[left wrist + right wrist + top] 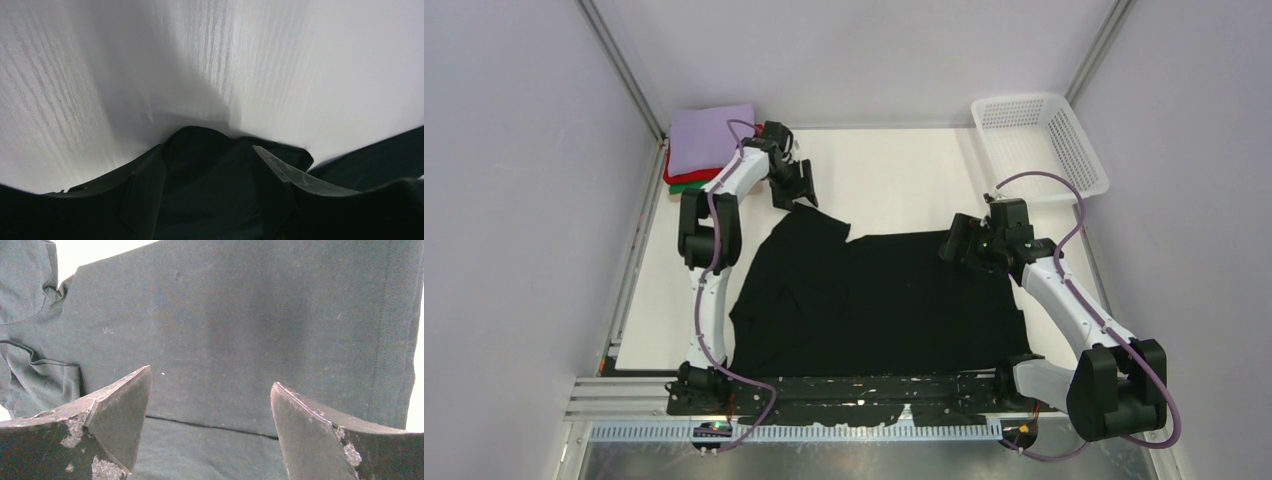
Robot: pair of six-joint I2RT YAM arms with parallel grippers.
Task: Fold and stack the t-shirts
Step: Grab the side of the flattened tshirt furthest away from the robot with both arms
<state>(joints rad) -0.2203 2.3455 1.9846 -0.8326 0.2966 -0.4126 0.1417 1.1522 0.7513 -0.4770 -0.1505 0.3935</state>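
Left gripper is closing on the far left corner of the black t-shirt, cloth bunched between its fingers. Right gripper hangs with its jaws spread over the shirt's far right edge, gripping nothing. Behind the left gripper sits a folded stack, lavender on top; the basket lies beyond the right one.

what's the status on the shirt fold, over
Left gripper on black shirt far corner, grip unclear. Right gripper open above it. Folded stack far left. Nothing blocking.
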